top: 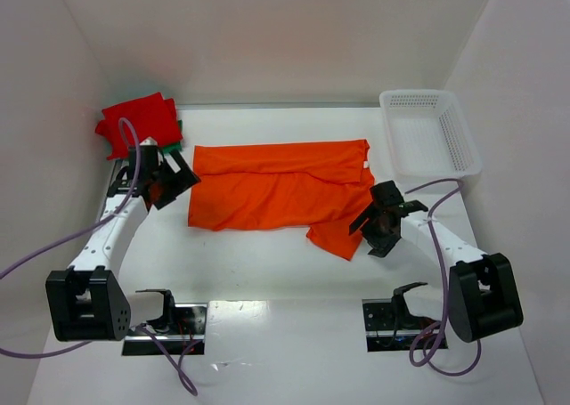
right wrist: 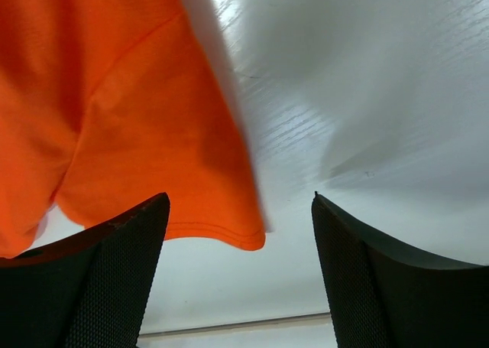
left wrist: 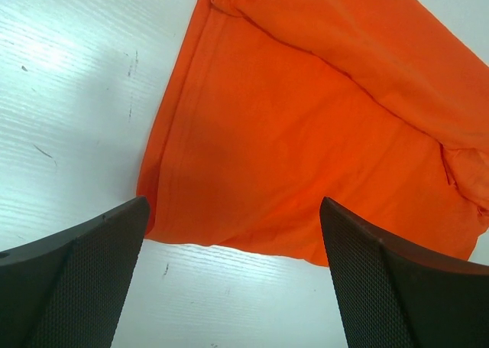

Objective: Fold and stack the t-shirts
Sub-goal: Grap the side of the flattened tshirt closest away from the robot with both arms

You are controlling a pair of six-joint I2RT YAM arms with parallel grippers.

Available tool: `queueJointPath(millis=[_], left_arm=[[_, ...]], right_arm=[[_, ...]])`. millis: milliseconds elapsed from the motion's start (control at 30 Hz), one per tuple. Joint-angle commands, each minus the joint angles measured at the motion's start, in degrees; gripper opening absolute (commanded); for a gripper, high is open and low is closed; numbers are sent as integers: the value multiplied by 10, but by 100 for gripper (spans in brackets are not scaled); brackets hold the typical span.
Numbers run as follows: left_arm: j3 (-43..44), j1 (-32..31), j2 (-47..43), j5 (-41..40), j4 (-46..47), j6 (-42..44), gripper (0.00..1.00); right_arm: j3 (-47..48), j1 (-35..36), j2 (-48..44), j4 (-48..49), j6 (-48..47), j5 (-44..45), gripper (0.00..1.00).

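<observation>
You see only a green sliver (top: pixel 175 143) under the red stack (top: pixel 141 125); the basket (top: pixel 389 129) sits right of the shirt (top: pixel 280 187); both jaws gape wide.

The orange t-shirt (top: pixel 285 187) is matt cloth; the table (top: pixel 258 267) smooth, faintly glossy; my finger pads (left wrist: pixel 69 287) matt black, finely dimpled; at two o'clock, a perforated plastic basket (top: pixel 467 142).

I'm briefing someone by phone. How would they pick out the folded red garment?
Start at the white table and go to its far left corner, behind the left gripper. The folded red garment lies there, something green showing at its edge; unlike the orange t-shirt spread mid-table, it is compact and red.
</observation>
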Motion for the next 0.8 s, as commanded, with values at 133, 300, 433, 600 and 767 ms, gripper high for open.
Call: queueJointPath(millis=[133,300,433,600,767], left_arm=[[-31,2,-30,-12,-7,-38,100],[-31,2,-42,-32,-13,-43,100],[-31,2,-48,-38,-13,-43,100],[-36,2,-54,-45,-18,-50,100],[-54,-9,-60,-13,-25,-50,93]], right_arm=[[-9,6,28,45,-6,31,69],[17,12,69,56,-17,43,63],[23,25,84,56,-17,56,59],[23,25,84,61,-17,61,44],[23,25,84,66,-17,66,19]])
